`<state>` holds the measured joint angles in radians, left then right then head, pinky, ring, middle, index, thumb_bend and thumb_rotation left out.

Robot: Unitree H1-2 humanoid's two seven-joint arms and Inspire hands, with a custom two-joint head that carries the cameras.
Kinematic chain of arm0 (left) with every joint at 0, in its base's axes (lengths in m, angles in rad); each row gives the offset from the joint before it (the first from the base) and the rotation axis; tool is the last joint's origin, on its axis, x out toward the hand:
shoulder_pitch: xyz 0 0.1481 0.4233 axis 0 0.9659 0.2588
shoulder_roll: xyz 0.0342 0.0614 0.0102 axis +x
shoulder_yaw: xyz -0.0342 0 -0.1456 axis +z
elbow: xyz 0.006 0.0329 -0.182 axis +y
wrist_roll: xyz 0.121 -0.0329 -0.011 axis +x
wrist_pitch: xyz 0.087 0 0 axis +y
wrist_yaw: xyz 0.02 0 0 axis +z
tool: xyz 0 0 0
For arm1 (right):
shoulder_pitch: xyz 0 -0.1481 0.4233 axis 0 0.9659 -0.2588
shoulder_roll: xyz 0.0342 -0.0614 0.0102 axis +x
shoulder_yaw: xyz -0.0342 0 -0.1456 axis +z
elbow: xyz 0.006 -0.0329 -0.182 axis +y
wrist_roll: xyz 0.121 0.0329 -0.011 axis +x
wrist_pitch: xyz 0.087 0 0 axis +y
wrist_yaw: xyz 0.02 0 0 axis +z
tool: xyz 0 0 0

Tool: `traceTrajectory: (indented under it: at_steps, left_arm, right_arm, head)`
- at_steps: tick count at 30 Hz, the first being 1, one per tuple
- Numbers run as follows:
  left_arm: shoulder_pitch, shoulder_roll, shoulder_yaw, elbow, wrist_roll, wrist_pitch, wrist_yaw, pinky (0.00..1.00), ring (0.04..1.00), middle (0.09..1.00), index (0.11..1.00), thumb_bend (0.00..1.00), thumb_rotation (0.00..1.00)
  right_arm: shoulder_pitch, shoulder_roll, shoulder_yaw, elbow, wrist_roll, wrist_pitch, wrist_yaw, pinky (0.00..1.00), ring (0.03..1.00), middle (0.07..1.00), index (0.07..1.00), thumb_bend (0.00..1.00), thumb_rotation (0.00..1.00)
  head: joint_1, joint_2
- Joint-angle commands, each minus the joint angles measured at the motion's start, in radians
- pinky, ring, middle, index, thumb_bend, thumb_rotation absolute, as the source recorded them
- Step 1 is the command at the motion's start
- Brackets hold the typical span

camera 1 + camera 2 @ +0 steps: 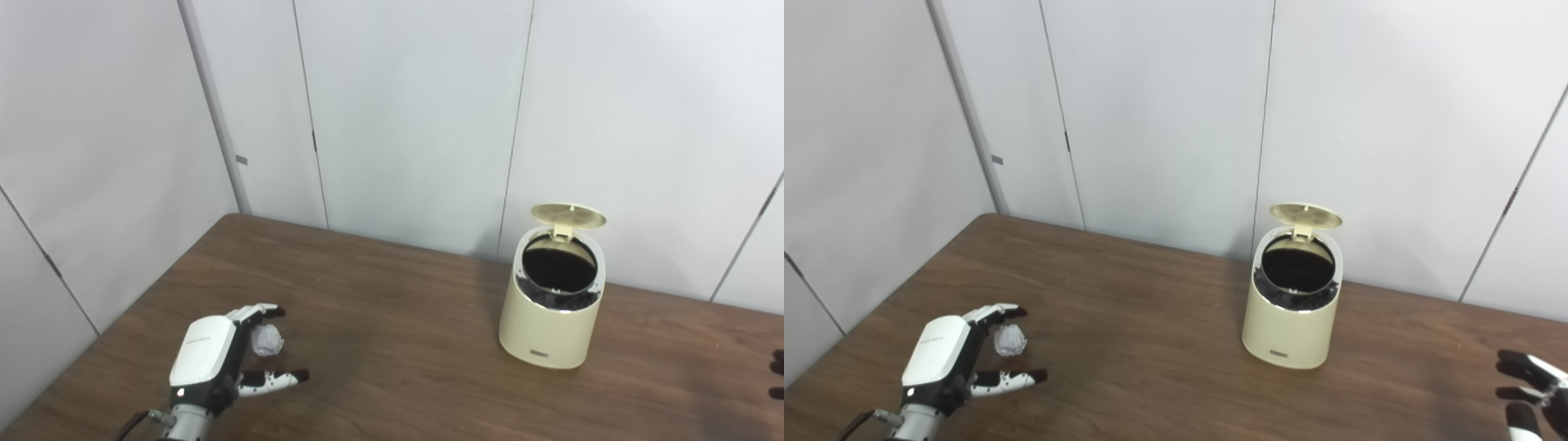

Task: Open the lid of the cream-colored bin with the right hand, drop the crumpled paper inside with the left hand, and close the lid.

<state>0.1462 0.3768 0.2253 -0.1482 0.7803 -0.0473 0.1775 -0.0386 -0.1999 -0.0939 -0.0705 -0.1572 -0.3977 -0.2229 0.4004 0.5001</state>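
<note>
Brown wood covers the table [392,318], and the things sit far apart on it. The cream-colored bin [551,318] stands near the back edge, over toward the right side. Its lid [568,215] is tipped up at the back, so the round hole on top is open and you can see a dark bag inside. That looks like the first job is done, and the bin is ready for something to go in.

The crumpled paper [267,340] is a small white ball lying on the table near the front left corner, well apart from the bin. The left hand [211,361] is right beside it. Its fingers [260,312] reach past one side of the ball and its thumb [275,380] reaches past the other, spread apart, not squeezing yet. It sits that way so it can close around the ball.

The right hand [1528,389] waits at the front right edge. Its fingers look spread and it holds nothing. It stays out of the way, maybe so it can shut the lid later.
</note>
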Motion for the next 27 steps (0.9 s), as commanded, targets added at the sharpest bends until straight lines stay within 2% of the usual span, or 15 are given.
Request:
traceTrajectory:
  at_steps: [1, 6, 9, 16, 20, 27]
  left_arm:
    - [-0.012, 0.034, 0.002, -0.012, 0.023, 0.01, 0.026, 0.6, 0.711, 0.728, 0.718, 1.0, 0.42]
    - [-0.021, 0.049, -0.012, 0.012, 0.055, 0.037, 0.036, 0.57, 0.691, 0.712, 0.707, 1.0, 0.37]
    - [-0.029, 0.061, -0.022, 0.019, 0.06, 0.062, 0.016, 0.57, 0.687, 0.708, 0.706, 1.0, 0.33]
    - [-0.049, 0.098, -0.026, 0.07, 0.029, 0.071, 0.029, 0.58, 0.688, 0.695, 0.7, 1.0, 0.25]
    - [-0.077, 0.102, -0.024, 0.13, 0.028, 0.074, 0.076, 0.56, 0.668, 0.698, 0.704, 1.0, 0.27]
    - [-0.12, 0.108, -0.047, 0.183, 0.021, 0.092, 0.078, 0.55, 0.661, 0.689, 0.706, 1.0, 0.26]
  right_arm:
    - [-0.014, -0.005, -0.015, -0.039, 0.008, -0.001, 0.016, 0.52, 0.672, 0.702, 0.67, 0.45, 0.78]
    - [-0.016, 0.002, -0.024, -0.033, 0.015, -0.006, 0.029, 0.51, 0.657, 0.687, 0.655, 0.47, 0.76]
    - [-0.016, 0.001, -0.027, -0.025, 0.026, -0.015, 0.04, 0.51, 0.66, 0.687, 0.654, 0.49, 0.76]
    - [-0.016, 0.002, -0.038, -0.022, 0.017, -0.01, 0.051, 0.51, 0.656, 0.687, 0.653, 0.51, 0.78]
    - [-0.018, 0.008, -0.041, -0.021, 0.027, -0.005, 0.056, 0.49, 0.644, 0.676, 0.643, 0.53, 0.77]
    - [-0.016, 0.013, -0.04, -0.023, 0.02, -0.01, 0.063, 0.51, 0.657, 0.686, 0.648, 0.53, 0.77]
  head:
    - [0.004, 0.002]
    - [0.012, 0.003]
    - [0.018, 0.0]
    - [0.02, -0.001]
    - [0.021, -0.004]
    - [0.019, -0.003]
